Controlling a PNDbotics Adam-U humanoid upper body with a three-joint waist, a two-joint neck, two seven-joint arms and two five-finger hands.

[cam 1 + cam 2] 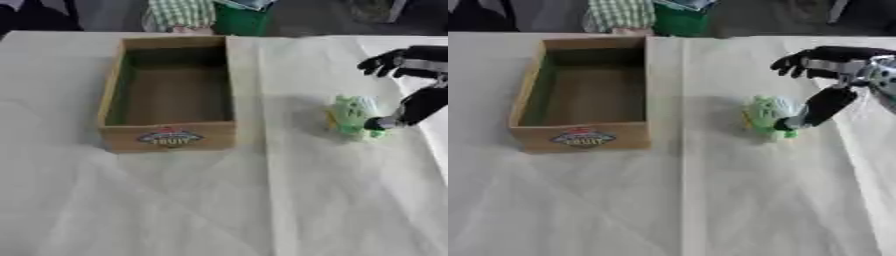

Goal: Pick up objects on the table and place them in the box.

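One wooden box [169, 134], one green object [353, 116], one robot hand [826, 64] — all on one table [219, 200].

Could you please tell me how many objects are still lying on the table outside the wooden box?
1: a pale green soft toy, right of the open wooden box, below the right hand. The box looks empty.

Both views look down from the robot's head onto the tabletop [262, 200], facing forward and away from the body, near enough that the wooden box [171, 92] fills a good part of each picture. They share nearly the whole scene: the box, the cloth around it, and the dark strip beyond the box's far wall. In the right eye view the box sits nearer the left edge, so more tabletop shows to the box's right
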